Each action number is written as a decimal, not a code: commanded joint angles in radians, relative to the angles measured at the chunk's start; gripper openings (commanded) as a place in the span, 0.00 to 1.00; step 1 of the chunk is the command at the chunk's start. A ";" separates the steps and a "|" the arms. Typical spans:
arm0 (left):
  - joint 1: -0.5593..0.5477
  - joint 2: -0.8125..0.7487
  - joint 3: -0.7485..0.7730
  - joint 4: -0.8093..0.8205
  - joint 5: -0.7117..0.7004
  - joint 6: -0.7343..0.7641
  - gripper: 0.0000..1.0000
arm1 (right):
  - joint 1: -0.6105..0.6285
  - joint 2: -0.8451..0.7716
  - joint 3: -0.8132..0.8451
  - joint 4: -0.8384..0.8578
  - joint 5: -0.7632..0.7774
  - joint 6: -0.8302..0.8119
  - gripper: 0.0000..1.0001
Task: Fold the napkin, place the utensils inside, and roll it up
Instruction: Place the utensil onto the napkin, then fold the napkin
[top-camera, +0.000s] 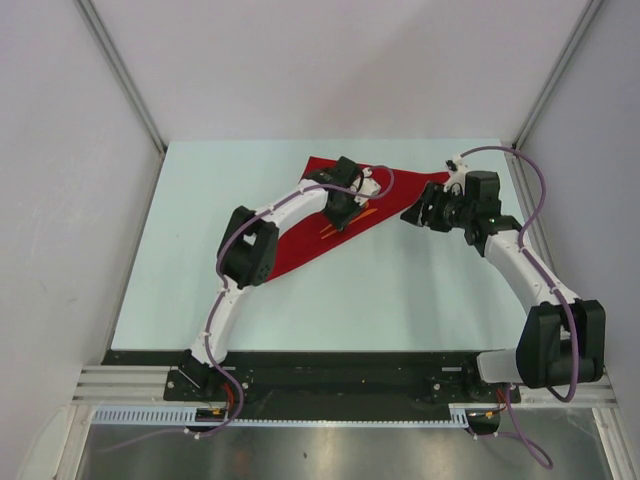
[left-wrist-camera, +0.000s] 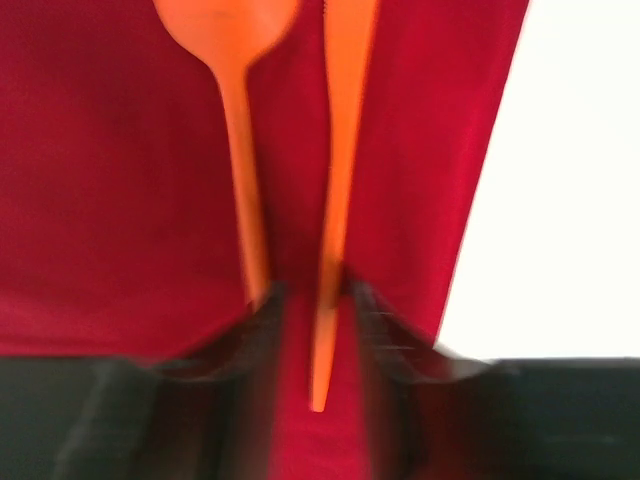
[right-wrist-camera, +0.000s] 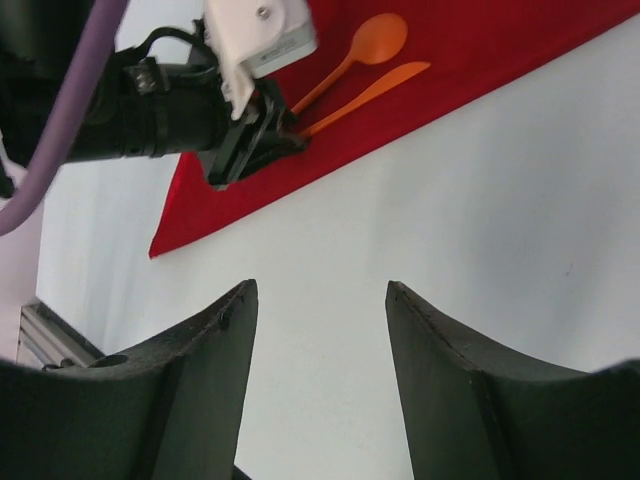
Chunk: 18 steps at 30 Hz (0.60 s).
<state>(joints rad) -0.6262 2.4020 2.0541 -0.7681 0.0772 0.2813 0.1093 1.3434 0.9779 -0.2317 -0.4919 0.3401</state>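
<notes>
On the far half of the table (top-camera: 400, 290) lies the napkin (top-camera: 300, 240), folded to a triangle with its long edge running from near left to far right. Two orange utensils (top-camera: 362, 213) rest on it side by side, close to that edge: a spoon (right-wrist-camera: 378, 38) and a knife (right-wrist-camera: 380, 82), heads pointing away from the left gripper (left-wrist-camera: 312, 290). That gripper sits low over the cloth at their handle ends. Its jaws stand narrowly parted. The knife handle lies in the gap with red showing on each side, and the spoon handle runs up to the tip of one finger (left-wrist-camera: 262, 325). The wrist view is blurred, so contact there cannot be told. The right gripper (right-wrist-camera: 320, 295) hangs above bare table near the napkin's right side, jaws wide, nothing between them.
</notes>
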 joint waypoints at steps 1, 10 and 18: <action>-0.017 -0.021 0.040 -0.007 -0.001 -0.001 0.47 | -0.046 0.051 0.019 0.067 0.058 0.031 0.59; -0.018 -0.156 0.044 0.069 0.044 -0.063 0.82 | -0.206 0.299 0.131 0.259 0.062 0.165 0.59; 0.043 -0.216 0.006 0.084 -0.004 -0.123 0.86 | -0.250 0.533 0.307 0.298 0.046 0.215 0.58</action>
<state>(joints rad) -0.6243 2.2566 2.0556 -0.7139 0.0940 0.2161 -0.1375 1.8278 1.2072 -0.0051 -0.4374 0.5148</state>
